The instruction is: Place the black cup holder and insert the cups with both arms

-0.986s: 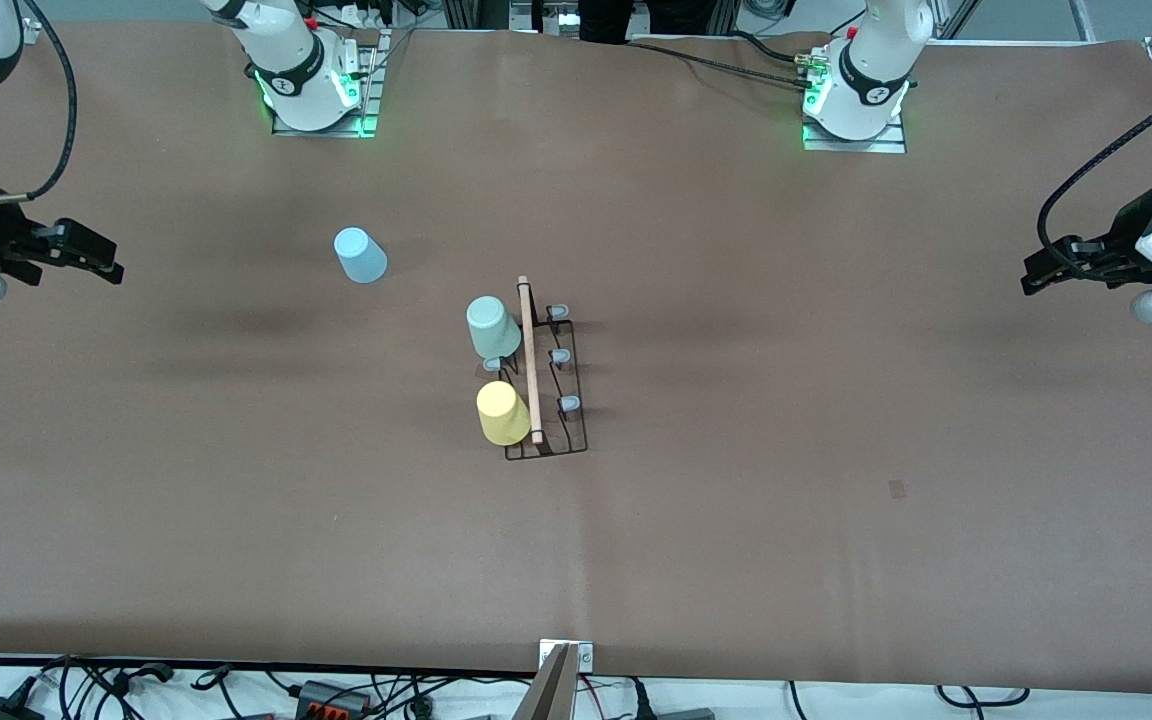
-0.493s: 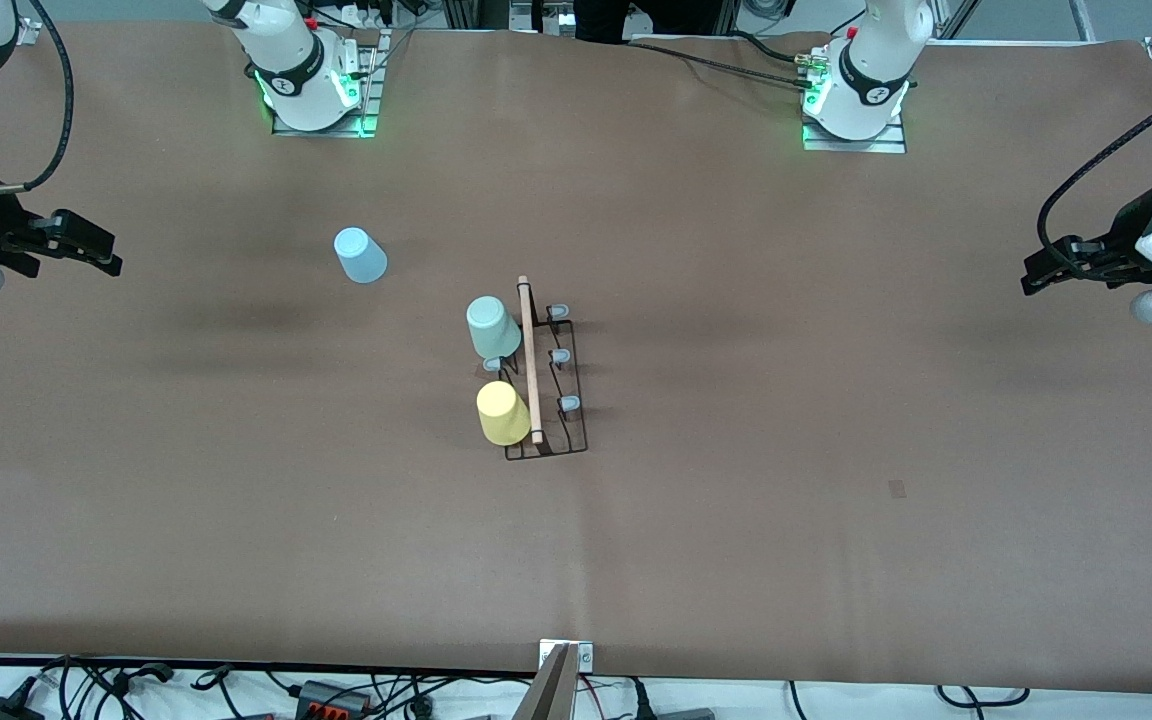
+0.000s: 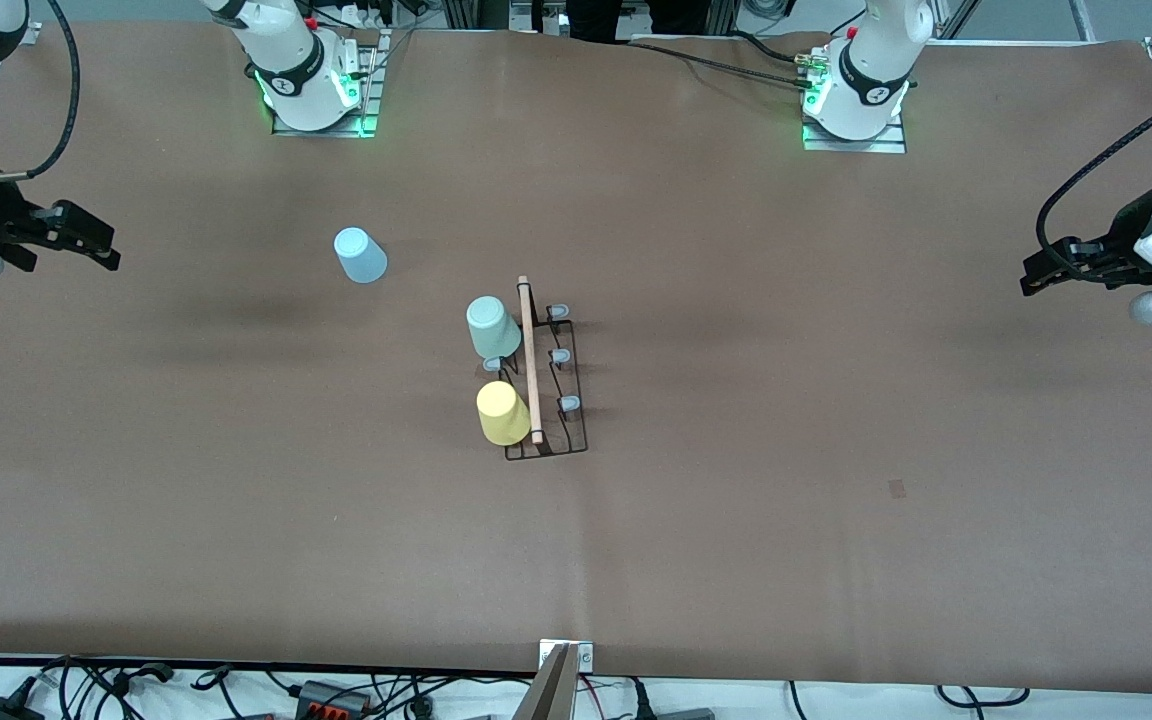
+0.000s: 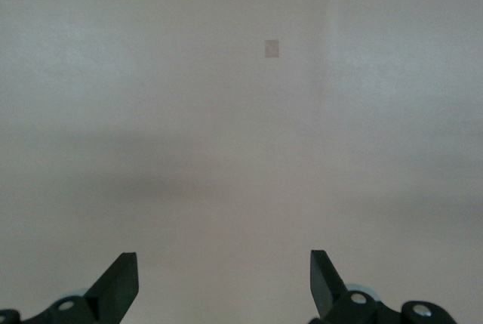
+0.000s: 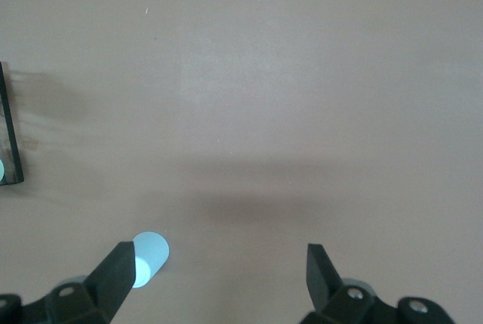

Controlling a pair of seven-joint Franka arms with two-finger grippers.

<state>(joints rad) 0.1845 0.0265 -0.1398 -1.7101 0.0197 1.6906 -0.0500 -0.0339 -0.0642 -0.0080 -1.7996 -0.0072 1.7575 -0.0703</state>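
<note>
The black cup holder (image 3: 564, 440) stands mid-table, its wooden rod handle (image 3: 529, 360) on top. On the side toward the right arm's end, a mint-green cup (image 3: 492, 326) and a yellow cup (image 3: 503, 413) sit mouth-down on its pegs. Three grey-tipped pegs (image 3: 560, 356) on the side toward the left arm's end are bare. A light blue cup (image 3: 361, 255) (image 5: 149, 257) stands mouth-down on the table, farther from the front camera than the holder. My right gripper (image 3: 106, 248) (image 5: 219, 263) hangs open and holds nothing, over the table's right-arm end. My left gripper (image 3: 1031, 278) (image 4: 223, 263) waits open over the left-arm end.
A small square patch (image 3: 897, 488) (image 4: 272, 48) marks the brown table cover toward the left arm's end. Both arm bases (image 3: 311, 85) (image 3: 856, 100) stand along the table's edge farthest from the front camera. Cables (image 3: 336, 690) lie off the near edge.
My right gripper has moved a little up and away from the front camera, still open. The left arm, the cups and the holder have not moved.
</note>
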